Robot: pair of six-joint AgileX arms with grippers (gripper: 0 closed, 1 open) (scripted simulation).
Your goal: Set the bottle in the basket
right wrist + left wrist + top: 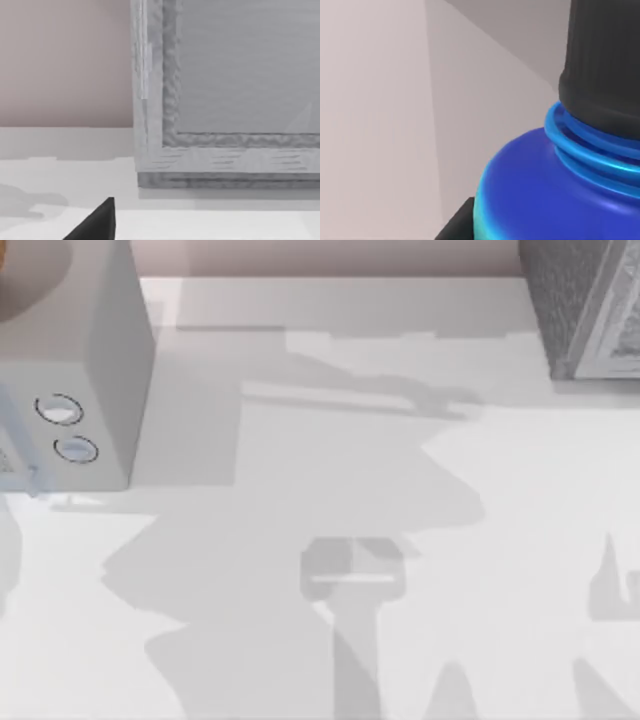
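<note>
- Small water bottle [535, 195] with dark blue shoulder, bright blue neck rings and ribbed black screw cap [605, 65], seen very close in left wrist view against pale grey surfaces.
- Black finger [457, 225] of left gripper just beside bottle's shoulder; cannot tell whether touching or how far apart the fingers stand.
- Black fingertip [97, 222] of right gripper over white table [60, 150], near textured grey box [225, 90] with thick-framed front; opening cannot be told.
- In top view, same grey box [590, 310] at table's far right corner.
- Pale grey box [75, 370] with two small round rings at far left.
- White table [300, 500] crossed by grey shadows.
</note>
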